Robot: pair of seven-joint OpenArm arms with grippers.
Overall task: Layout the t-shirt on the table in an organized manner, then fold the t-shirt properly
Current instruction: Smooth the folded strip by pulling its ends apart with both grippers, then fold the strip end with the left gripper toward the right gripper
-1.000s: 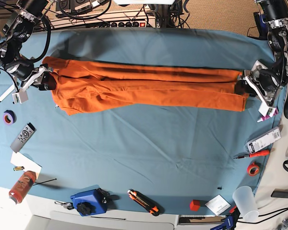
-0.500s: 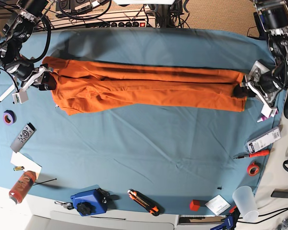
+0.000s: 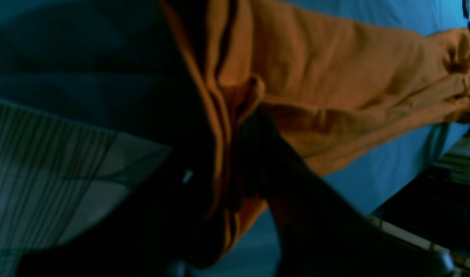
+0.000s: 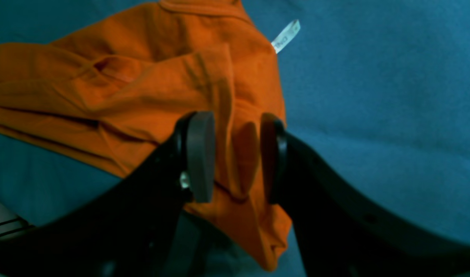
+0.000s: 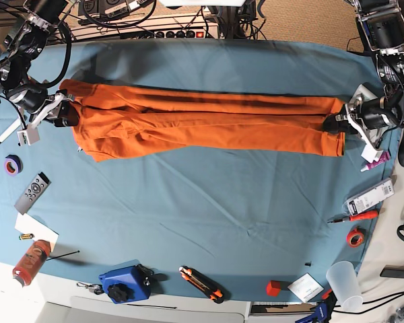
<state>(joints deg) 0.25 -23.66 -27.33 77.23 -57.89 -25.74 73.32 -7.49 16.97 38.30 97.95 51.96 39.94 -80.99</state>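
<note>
Blue-teal cloth covered the big table (image 5: 209,215), clutter only along its edges: a remote (image 5: 32,192), purple tape (image 5: 13,164), a blue box (image 5: 124,284), a plastic cup (image 5: 344,282). On the far half lay the orange t-shirt (image 5: 202,124), pulled out into a long band of loose folds across the table's width, not flat. My left gripper (image 5: 338,124) sat at the band's end on the base view's right; its wrist camera showed the dark fingers closed down on a bunched hem, cloth pinched between them. My right gripper (image 4: 235,157) was at the opposite end, jaws part-open with a fold of shirt standing between the pads (image 4: 200,154); I could not tell whether they really gripped it or only bracketed it. A white care tag (image 4: 285,35) stuck out near there. I judged this was the folding step, already under way. Next move as I read it: get both ends firmly held, then lift and spread the shirt so body and sleeves lie flat without slipping.
</note>
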